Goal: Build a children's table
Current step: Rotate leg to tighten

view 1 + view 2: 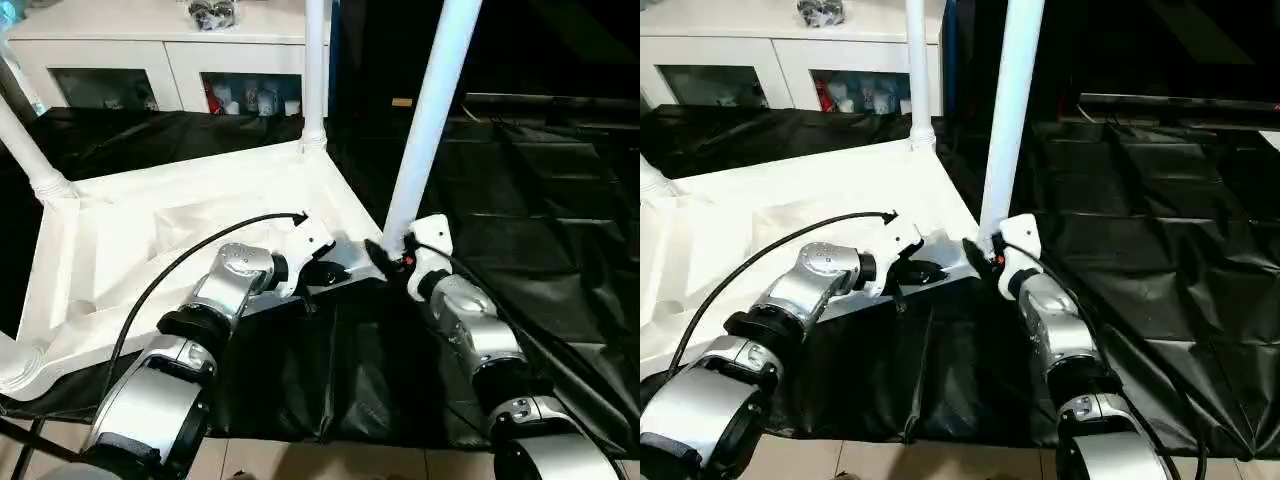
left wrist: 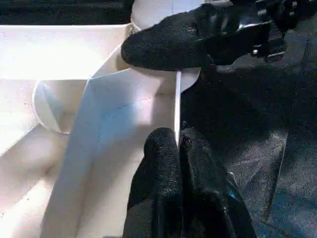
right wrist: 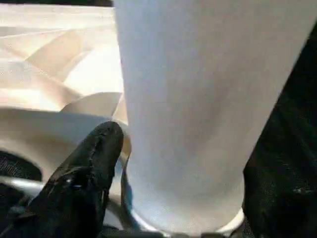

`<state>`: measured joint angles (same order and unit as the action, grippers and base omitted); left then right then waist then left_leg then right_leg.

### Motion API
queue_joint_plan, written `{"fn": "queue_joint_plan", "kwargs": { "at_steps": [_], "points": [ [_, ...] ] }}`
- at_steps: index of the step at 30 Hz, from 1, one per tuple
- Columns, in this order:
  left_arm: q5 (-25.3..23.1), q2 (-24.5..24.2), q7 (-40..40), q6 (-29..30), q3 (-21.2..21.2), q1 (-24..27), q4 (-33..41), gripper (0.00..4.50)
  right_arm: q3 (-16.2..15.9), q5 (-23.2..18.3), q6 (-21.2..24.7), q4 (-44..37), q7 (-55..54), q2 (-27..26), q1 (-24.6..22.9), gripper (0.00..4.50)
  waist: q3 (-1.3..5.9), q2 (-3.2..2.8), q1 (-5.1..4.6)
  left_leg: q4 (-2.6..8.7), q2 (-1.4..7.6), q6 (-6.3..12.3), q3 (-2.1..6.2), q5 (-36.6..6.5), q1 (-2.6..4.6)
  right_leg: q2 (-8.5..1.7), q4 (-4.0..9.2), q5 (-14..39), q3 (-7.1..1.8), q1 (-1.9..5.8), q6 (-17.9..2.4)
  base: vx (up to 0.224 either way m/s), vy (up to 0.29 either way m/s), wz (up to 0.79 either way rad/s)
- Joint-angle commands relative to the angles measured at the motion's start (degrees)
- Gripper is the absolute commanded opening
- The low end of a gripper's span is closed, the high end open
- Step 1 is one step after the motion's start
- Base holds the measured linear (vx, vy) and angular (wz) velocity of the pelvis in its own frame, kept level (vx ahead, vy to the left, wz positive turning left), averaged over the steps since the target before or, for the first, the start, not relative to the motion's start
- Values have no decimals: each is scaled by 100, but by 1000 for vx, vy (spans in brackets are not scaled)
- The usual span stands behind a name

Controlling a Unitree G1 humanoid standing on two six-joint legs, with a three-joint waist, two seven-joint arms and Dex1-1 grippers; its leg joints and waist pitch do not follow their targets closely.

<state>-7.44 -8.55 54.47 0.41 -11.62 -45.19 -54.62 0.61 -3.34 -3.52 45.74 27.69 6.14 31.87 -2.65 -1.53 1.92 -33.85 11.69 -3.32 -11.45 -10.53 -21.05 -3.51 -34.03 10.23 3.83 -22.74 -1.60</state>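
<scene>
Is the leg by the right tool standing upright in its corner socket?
Nearly upright, leaning slightly: the leg rises from the corner socket of the upturned tabletop, right tool at its base.

Smooth glossy white plastic tabletop (image 1: 200, 200) and leg (image 1: 430, 120); shiny crinkled black sheet (image 1: 540, 200).

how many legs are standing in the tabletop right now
4. One leg at the near right corner, beside the right pincer; one at the far right corner; one at the far left; one at the near left, only its base visible.
</scene>
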Motion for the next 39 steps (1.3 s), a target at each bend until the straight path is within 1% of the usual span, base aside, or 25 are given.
{"fn": "queue_joint_plan", "kwargs": {
  "at_steps": [1,2,3,5,6,7,8,9,10,11,13,15,17,19,22,25,26,29,31,32,33,35,37,38,39],
  "points": [
    [-1,138,68,-97,-183,61,80,0,-503,61,-67,40,592,-185,26,390,334,29,-8,398,170,323,125,-1343,72,-477,483,1627,-267,249,-1113,0,0,0],
    [26,70,225,-153,-184,82,108,0,-540,46,-65,0,825,-84,12,397,351,29,-4,389,175,351,124,-1243,61,-477,458,1437,-267,266,-1157,0,0,0],
    [71,-49,497,-270,-192,123,165,0,-615,29,-59,-64,1208,89,-10,397,353,47,1,379,166,410,120,-1164,51,-473,443,1285,-262,283,-1217,0,0,0],
    [157,-294,1095,-444,-243,208,277,0,-771,-50,-129,-244,2025,428,-89,397,362,44,23,372,179,508,116,-1020,25,-466,406,1025,-249,312,-1286,0,0,0],
    [178,-383,1291,-509,-274,232,305,0,-825,-98,-168,-309,2326,540,-117,397,368,48,36,345,183,601,93,-944,9,-448,375,800,-248,315,-1350,0,0,0],
    [213,-499,1551,-577,-300,255,320,0,-891,-216,-152,-440,2808,694,-171,397,375,31,46,343,191,644,87,-920,24,-449,360,670,-247,303,-1406,0,0,0],
    [230,-537,1638,-582,-301,258,320,0,-912,-266,-127,-490,2983,743,-189,397,382,37,50,334,192,667,78,-919,34,-446,360,620,-249,300,-1422,0,0,0],
    [274,-601,1832,-568,-283,257,326,0,-961,-312,-109,-576,3297,847,-223,397,368,53,56,338,198,682,74,-943,31,-450,354,633,-251,293,-1453,0,0,0],
    [311,-652,1982,-546,-261,249,320,0,-1005,-341,-101,-637,3562,936,-245,397,360,42,90,341,209,654,71,-1011,54,-456,375,801,-250,278,-1427,0,0,0],
    [342,-732,2187,-556,-244,226,278,0,-1048,-372,-80,-690,3947,1057,-254,397,351,70,104,352,208,627,75,-1057,55,-449,386,951,-246,283,-1405,0,0,0],
    [343,-779,2290,-587,-253,214,246,0,-1059,-395,-48,-708,4135,1109,-246,397,340,48,127,368,230,557,84,-1143,70,-459,396,1161,-250,260,-1375,0,0,0],
    [367,-859,2516,-615,-276,219,242,0,-1101,-441,-7,-737,4406,1179,-228,373,330,60,138,381,233,478,88,-1248,89,-464,416,1386,-250,245,-1326,0,0,0],
    [380,-912,2648,-625,-297,232,262,0,-1154,-451,18,-738,4567,1213,-202,363,328,63,146,387,235,414,89,-1261,94,-470,426,1509,-259,242,-1285,0,0,0],
    [398,-950,2737,-642,-321,239,272,0,-1206,-461,43,-748,4690,1242,-189,338,339,69,159,381,231,420,89,-1177,86,-477,408,1391,-266,252,-1299,0,0,0],
    [419,-1024,2959,-664,-364,218,244,0,-1271,-501,117,-781,4889,1238,-186,320,356,68,170,368,224,482,88,-1002,67,-475,376,1130,-263,266,-1345,0,0,0],
    [428,-1037,3007,-673,-348,204,220,0,-1268,-533,172,-813,4990,1225,-197,286,360,47,175,364,225,502,87,-960,68,-472,367,1003,-255,264,-1391,0,0,0],
    [415,-1042,2984,-674,-329,187,192,0,-1267,-545,204,-840,5024,1205,-232,286,361,52,173,364,225,499,85,-964,68,-471,366,992,-255,266,-1393,0,0,0],
    [400,-1013,2838,-649,-278,161,155,0,-1236,-562,254,-865,4944,1151,-293,270,355,40,174,371,224,463,89,-1030,76,-470,375,1081,-252,263,-1385,0,0,0],
    [404,-900,2481,-570,-182,126,109,0,-1124,-549,377,-880,4509,1026,-371,269,348,49,183,371,223,418,86,-1082,81,-480,398,1225,-257,260,-1351,0,0,0],
    [404,-900,2481,-570,-182,126,109,0,-1124,-549,377,-880,4509,1026,-371,268,333,48,181,382,221,388,91,-1115,79,-478,408,1338,-251,258,-1328,0,0,0],
    [315,-835,2086,-534,-176,84,45,0,-1028,-500,451,-816,4048,915,-385,268,334,52,176,385,219,372,95,-1144,79,-479,416,1426,-247,260,-1300,0,0,0],
    [196,-683,1425,-390,-149,12,-64,0,-860,-321,445,-595,3039,680,-362,267,313,48,153,398,220,255,100,-1294,114,-479,449,1754,-253,216,-1208,0,0,0],
    [196,-497,977,-228,-76,-32,-101,0,-738,-150,331,-365,2156,478,-311,266,292,62,84,414,192,60,131,-1513,145,-503,527,2437,-253,187,-1005,0,0,0],
    [194,-483,945,-220,-73,-35,-102,0,-727,-140,318,-346,2092,461,-306,266,292,62,84,414,192,60,131,-1513,145,-503,527,2437,-253,187,-1005,0,0,0],
    [169,-314,572,-97,-39,-73,-115,0,-602,-51,271,-156,1378,281,-238,266,286,59,67,418,184,49,136,-1550,139,-501,553,2580,-250,188,-935,0,0,0]
  ]
}}
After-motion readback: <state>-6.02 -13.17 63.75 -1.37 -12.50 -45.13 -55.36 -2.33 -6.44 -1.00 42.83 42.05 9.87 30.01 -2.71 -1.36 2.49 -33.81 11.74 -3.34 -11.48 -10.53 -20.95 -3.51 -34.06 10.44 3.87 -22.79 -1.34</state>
